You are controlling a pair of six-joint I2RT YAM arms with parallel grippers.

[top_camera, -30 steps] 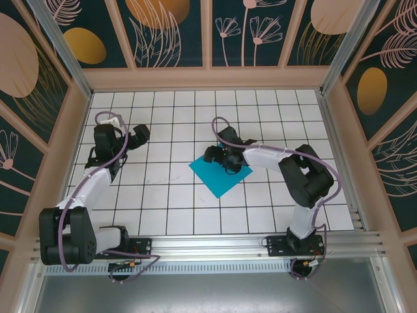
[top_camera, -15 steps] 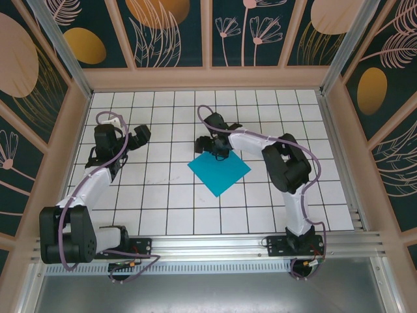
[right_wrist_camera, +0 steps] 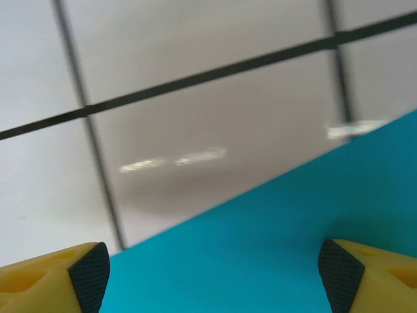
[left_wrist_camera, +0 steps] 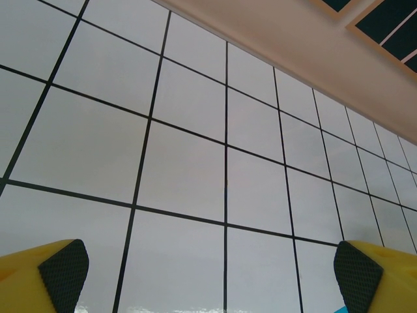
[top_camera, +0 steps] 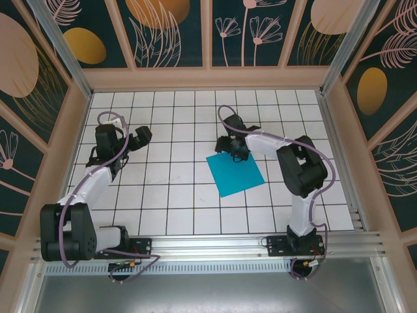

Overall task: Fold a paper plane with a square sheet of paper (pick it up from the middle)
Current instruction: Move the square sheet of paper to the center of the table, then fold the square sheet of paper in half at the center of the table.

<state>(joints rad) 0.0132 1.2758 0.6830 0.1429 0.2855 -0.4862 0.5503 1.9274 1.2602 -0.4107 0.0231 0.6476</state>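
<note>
Over the twelve o'clock edge of the sheet (top_camera: pixel 236 176), my right gripper (top_camera: pixel 236 154) (jaws spread, empty) should pinch nearer the middle.

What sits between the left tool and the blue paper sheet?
In the top view, the stretch of tiled table between the left tool and the paper sheet is bare.

Black-and-white arms (top_camera: pixel 91 186), purple cables (top_camera: pixel 106 115), yellow fingers (left_wrist_camera: pixel 32 277)
</note>
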